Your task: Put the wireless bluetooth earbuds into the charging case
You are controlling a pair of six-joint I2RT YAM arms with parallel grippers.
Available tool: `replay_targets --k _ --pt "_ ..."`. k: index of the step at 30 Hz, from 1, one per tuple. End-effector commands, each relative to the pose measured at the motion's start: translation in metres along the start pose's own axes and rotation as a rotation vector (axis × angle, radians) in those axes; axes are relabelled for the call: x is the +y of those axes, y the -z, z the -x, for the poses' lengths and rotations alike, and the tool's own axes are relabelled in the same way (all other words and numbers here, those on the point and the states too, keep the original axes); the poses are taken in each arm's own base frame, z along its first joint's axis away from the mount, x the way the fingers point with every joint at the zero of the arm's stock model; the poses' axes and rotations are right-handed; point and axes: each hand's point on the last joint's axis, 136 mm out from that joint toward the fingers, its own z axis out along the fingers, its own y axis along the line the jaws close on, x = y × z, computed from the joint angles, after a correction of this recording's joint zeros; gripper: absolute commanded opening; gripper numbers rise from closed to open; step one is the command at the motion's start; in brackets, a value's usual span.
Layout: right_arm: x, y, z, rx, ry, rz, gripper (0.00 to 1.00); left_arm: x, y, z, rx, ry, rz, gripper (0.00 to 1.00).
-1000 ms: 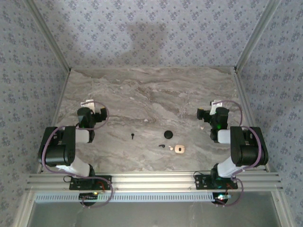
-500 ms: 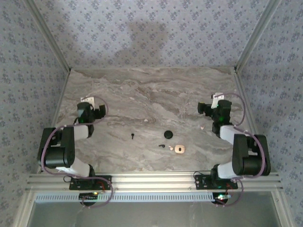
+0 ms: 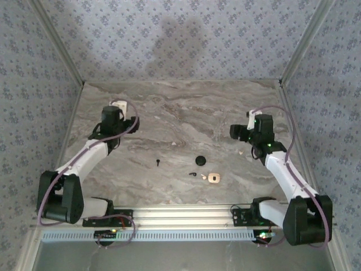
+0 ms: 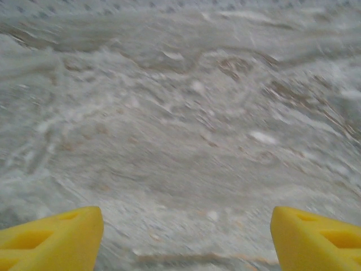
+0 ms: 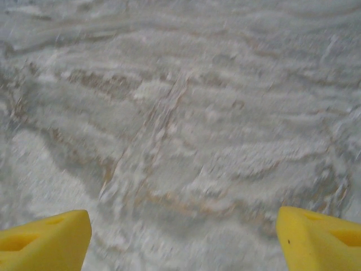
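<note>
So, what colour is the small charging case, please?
The small rounded case is pale beige-pink, clearest in the top view.

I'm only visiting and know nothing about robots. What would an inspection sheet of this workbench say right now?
Surface: grey marble-look table, flat.
Job's things: a beige-pink earbud just left of the beige charging case, two black earbud-like pieces farther left; none is in the case.
Clutter: flat black round disc a little beyond the case.
Grippers: left gripper and right gripper both open, nothing between the yellow fingers, over bare table.
Cables: purple cables loop along both arms.
Surroundings: patterned wall covering; metal rail at the near edge.
</note>
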Motion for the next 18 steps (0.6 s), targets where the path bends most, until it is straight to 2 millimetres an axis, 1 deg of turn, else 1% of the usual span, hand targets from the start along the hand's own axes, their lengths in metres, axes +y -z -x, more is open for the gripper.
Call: replay_targets --k 1,3,6,7,8,10,11,13,18 --pt "0.012 0.020 -0.029 0.144 -0.042 0.015 0.84 -0.016 0.017 -0.021 0.126 0.012 -0.032 0.78" --pt "0.021 0.028 -0.039 0.186 -0.043 0.038 0.81 -0.024 0.024 -0.028 0.156 0.011 -0.054 0.77" --pt "0.033 0.041 -0.055 0.249 -0.056 0.055 0.79 -0.026 0.035 -0.039 0.187 0.082 -0.064 0.76" --pt "0.037 0.044 -0.060 0.267 -0.056 0.062 0.77 -0.030 0.039 -0.042 0.192 0.102 -0.088 0.76" --pt "0.041 0.048 -0.069 0.297 -0.056 0.066 0.75 -0.031 0.042 -0.046 0.201 0.113 -0.101 0.76" --pt "0.046 0.054 -0.079 0.331 -0.057 0.069 0.74 -0.028 0.047 -0.047 0.193 0.136 -0.084 0.75" --pt "0.049 0.056 -0.084 0.347 -0.061 0.068 0.74 -0.026 0.048 -0.044 0.183 0.152 -0.073 0.76" --pt "0.057 0.058 -0.090 0.370 -0.056 0.084 0.74 -0.028 0.048 -0.044 0.190 0.157 -0.084 0.75" --pt "0.072 0.056 -0.101 0.438 -0.024 0.106 0.70 -0.028 0.041 -0.053 0.276 0.148 -0.075 0.75"
